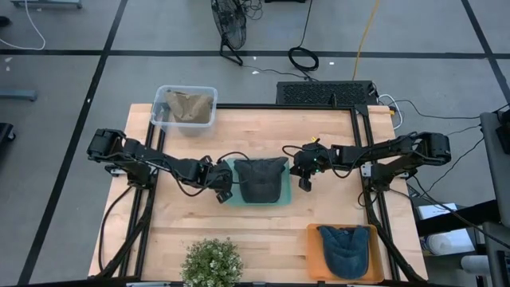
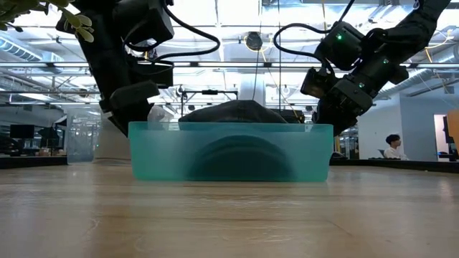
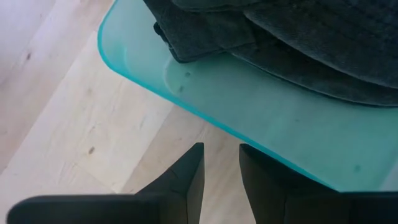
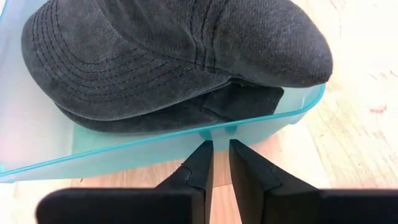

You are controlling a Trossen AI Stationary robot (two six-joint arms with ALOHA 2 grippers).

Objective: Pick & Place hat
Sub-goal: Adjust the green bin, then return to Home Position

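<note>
A dark grey hat [image 1: 260,177] lies in a translucent teal tray [image 1: 283,199] at the table's middle. Its crown rises above the tray's rim in the low view [image 2: 237,111]. My left gripper [image 1: 224,191] is low at the tray's left side. Its fingers [image 3: 221,171] are nearly together and empty, next to the tray's corner [image 3: 124,56]. My right gripper [image 1: 305,179] is at the tray's right side. Its fingers [image 4: 221,162] are together and empty, with the tips at the tray's outer wall [image 4: 155,152]. My left gripper has one finger [image 3: 261,171] at the tray's rim [image 3: 205,118]; I cannot tell whether it touches. My right gripper's fingertips [image 4: 205,152] point at the tray's outer wall [image 4: 249,134] from the table's right side; I cannot tell whether they touch it.
A clear bin [image 1: 163,100] with a tan hat [image 1: 190,108] stands at the far left. An orange tray [image 1: 315,255] with a blue hat [image 1: 345,247] lies at the near right. A potted plant [image 1: 212,263] stands at the near edge. Bare wood lies between them.
</note>
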